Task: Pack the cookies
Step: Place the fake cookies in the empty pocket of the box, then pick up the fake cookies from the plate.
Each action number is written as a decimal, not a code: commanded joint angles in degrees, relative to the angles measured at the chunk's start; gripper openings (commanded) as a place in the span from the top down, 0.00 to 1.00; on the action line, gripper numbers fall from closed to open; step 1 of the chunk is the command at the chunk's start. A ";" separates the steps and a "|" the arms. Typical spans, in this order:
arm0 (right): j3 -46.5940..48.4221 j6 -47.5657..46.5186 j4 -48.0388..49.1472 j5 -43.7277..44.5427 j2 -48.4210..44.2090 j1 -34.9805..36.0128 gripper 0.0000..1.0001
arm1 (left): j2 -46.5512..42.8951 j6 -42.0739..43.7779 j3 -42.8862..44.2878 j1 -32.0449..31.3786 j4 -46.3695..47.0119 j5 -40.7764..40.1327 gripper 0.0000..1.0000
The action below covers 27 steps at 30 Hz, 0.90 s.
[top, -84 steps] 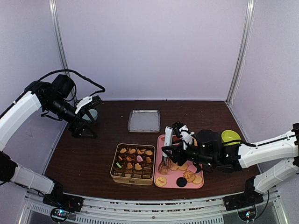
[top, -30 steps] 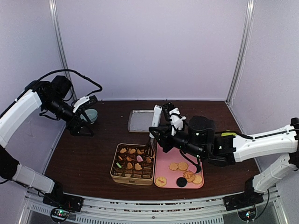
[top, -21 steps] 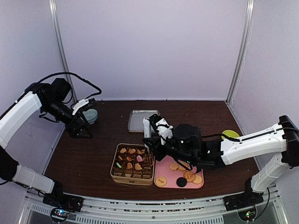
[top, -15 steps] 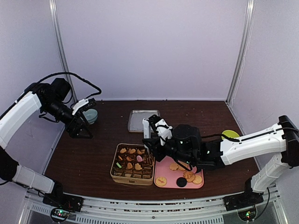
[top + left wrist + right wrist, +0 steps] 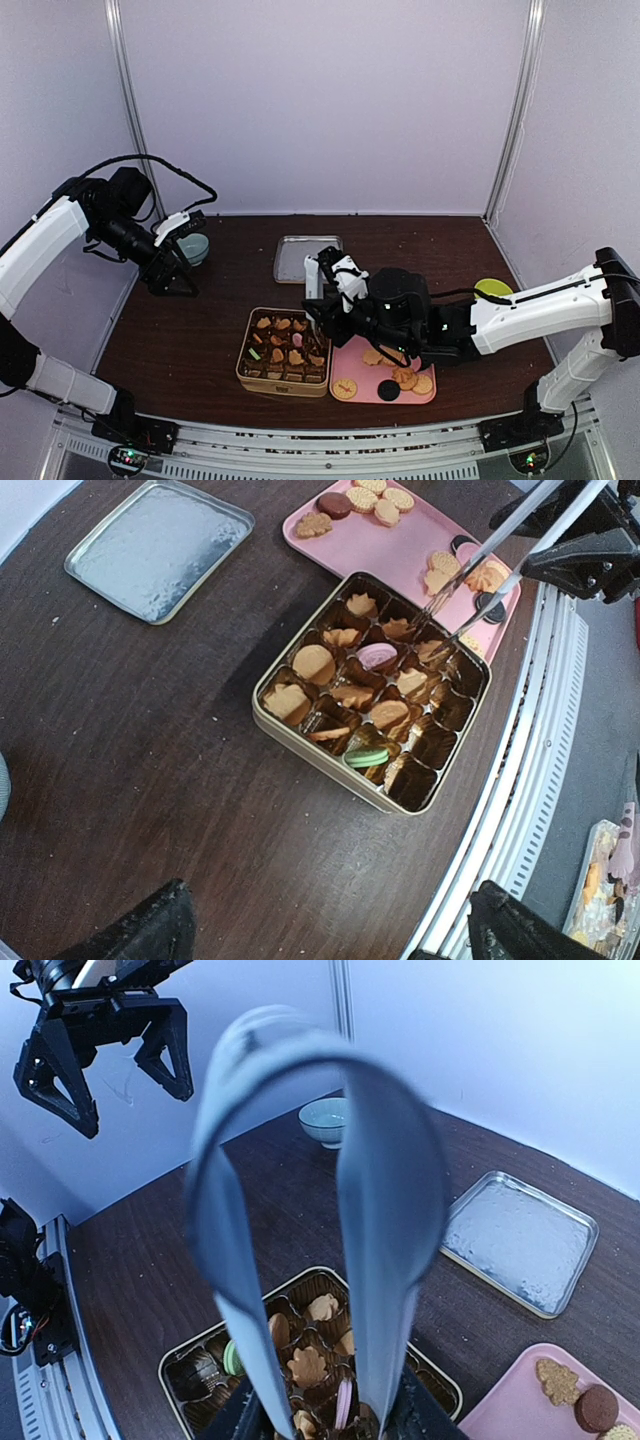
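1. I am looking at a dark brown wooden surface (image 5: pixel 200 340) that is sitting inside a booth of pale lilac walls (image 5: pixel 320 100). Pale specks are showing on the wood in the left wrist view.
2. A gold tin (image 5: pixel 280 388) with a grid of compartments is lying near the front edge. Just beside it, on its right, a pink tray (image 5: pixel 365 392) is lying flat.
3. The cookies (image 5: pixel 283 345) are sitting in two places. Many are filling the tin's compartments, mostly tan with one pink and one green, and several are lying loose on the pink tray, dark ones among them.
4. A shallow metal lid (image 5: pixel 305 257) is resting behind the tin, apart from it.
5. A small pale bowl (image 5: pixel 194 247) is standing at the far left, near the wall.
6. The left end effector (image 5: pixel 112 1075) is hanging above the left side of the surface with its jaws spread wide, gripping nothing.
7. The right end effector (image 5: pixel 340 295) is clenching the metal tongs (image 5: pixel 500 555). Their tips are dipping into the tin's compartments nearest the tray, and I cannot tell whether a cookie is caught between them.
8. A yellow-green round object (image 5: pixel 492 290) is peeking out behind the right arm.
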 commanded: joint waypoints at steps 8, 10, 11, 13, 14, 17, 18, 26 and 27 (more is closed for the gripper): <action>0.00 0.54 2.18 3.62 -4.03 0.32 0.63 | -0.54 -0.34 1.12 0.51 0.75 0.93 0.02; -1.36 0.34 1.59 5.46 -6.29 0.06 0.63 | -0.41 -0.36 1.35 0.51 0.70 0.92 0.02; -2.37 0.32 1.39 6.27 -7.73 -0.31 0.63 | -0.34 -0.32 1.51 0.48 0.58 0.91 0.02; -5.41 0.71 1.12 7.43 -11.05 -1.33 0.63 | -0.28 -0.28 1.79 0.47 0.53 0.93 0.02; -6.75 1.08 0.90 7.63 -12.41 -2.09 0.62 | -0.24 -0.31 1.96 0.51 0.52 0.90 0.02; -10.87 2.33 0.21 7.78 -16.26 -4.07 0.61 | 0.01 -0.25 2.49 0.51 0.35 1.02 0.02; -12.03 2.64 -0.34 7.78 -17.19 -4.80 0.61 | 0.11 -0.27 2.61 0.48 0.28 1.12 0.02; -17.84 5.69 0.28 4.66 -19.73 -10.04 0.57 | 0.89 -0.59 3.49 0.49 0.08 1.29 0.02; -18.08 6.22 0.40 4.23 -19.58 -10.67 0.57 | 0.91 -0.60 3.51 0.52 0.08 1.32 0.02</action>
